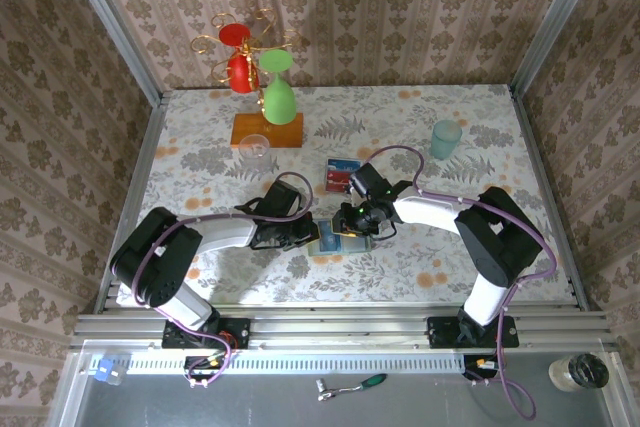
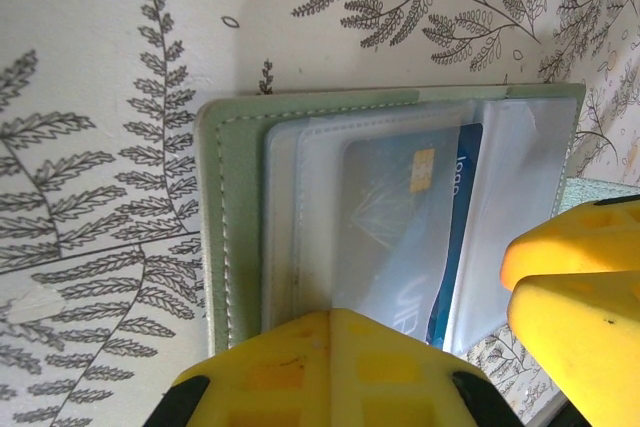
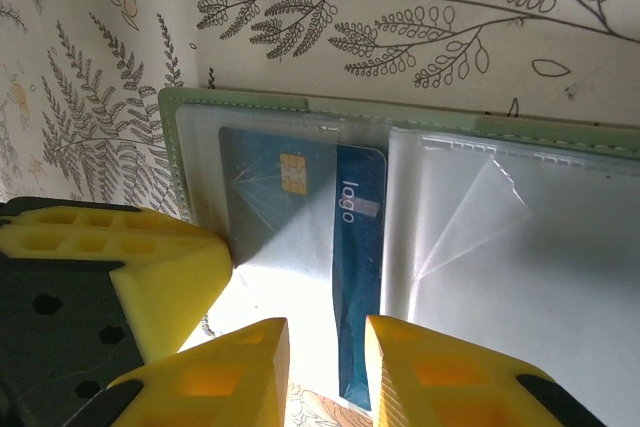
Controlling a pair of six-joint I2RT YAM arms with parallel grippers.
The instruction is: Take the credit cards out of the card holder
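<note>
Right wrist view: at the bottom edge, the right tool [image 3: 325,332] has its two yellow fingers a narrow gap apart, and the bare end of the blue credit card [image 3: 358,257] runs down between them. The card sits partly out of its clear sleeve [image 3: 270,247] in the open card holder [image 3: 172,122]. The holder lies flat on the tabletop [image 1: 450,257] at the centre of the top view.

Left wrist view: at bottom centre, the left tool [image 2: 330,325] has its fingers together, with the tip bearing on the holder's near edge. Whether it nips that edge cannot be told.

Likely risks:
- If the right fingers close on sleeve and card together, the pull would probably drag the whole holder.
- A hold-down at one edge only may let the holder pivot or lift.
- The two tools stand just beside each other, so a small sideways move could knock them together.

Top view: both arms bend inward from the lower corners, their forearms converging at mid-frame. The wrists are pitched down and nearly tip to tip over the holder. A stack of loose cards [image 1: 343,175] lies just above them in the frame.
</note>
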